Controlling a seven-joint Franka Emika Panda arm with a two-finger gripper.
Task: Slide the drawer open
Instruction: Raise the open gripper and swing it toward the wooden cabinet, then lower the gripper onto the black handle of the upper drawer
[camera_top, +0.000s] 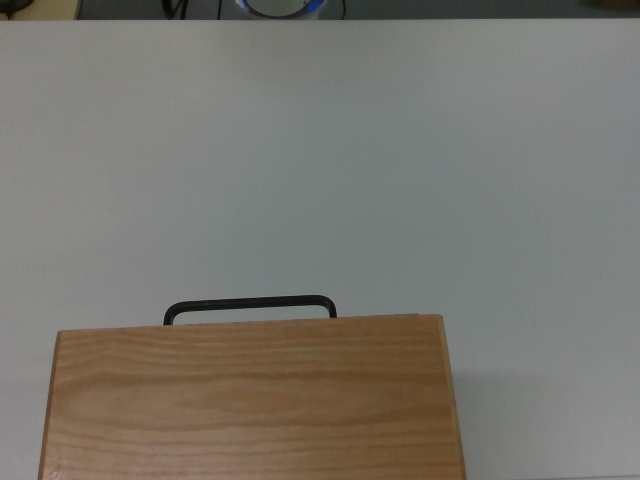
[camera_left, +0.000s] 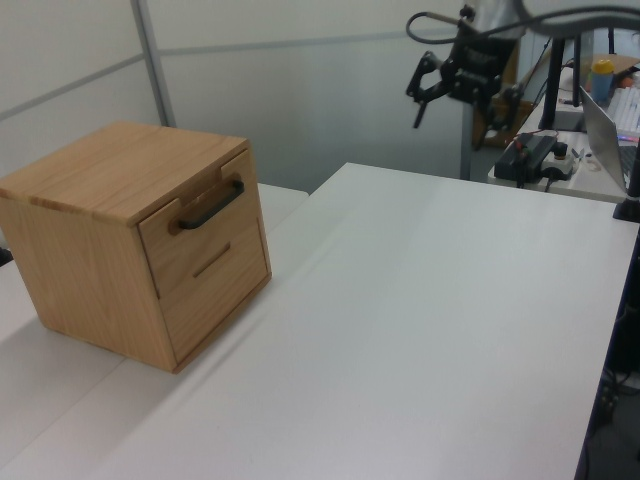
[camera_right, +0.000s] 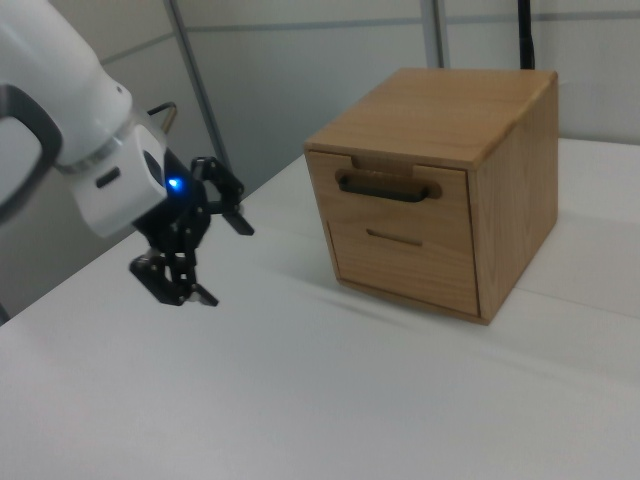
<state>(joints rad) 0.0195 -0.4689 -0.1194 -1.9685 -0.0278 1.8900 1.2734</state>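
Your pincer (camera_right: 215, 255) hangs in the air, fingers spread wide and holding nothing, well apart from the cabinet (camera_right: 440, 190). The drawer (camera_right: 392, 195) sits shut in the cabinet's upper front, its black handle (camera_right: 386, 186) standing off the panel. To do this step well, bring the pincer level with the handle, turn the fingers so one passes above the bar and one below, close on the bar's middle, then pull straight out along the drawer's run; I judge an off-centre pull could drag the whole cabinet. The table (camera_left: 420, 330) is plain white and smooth, with little to hold the cabinet. Behind it stand pale wall panels and a cluttered bench (camera_left: 560, 150) at the left view's right.
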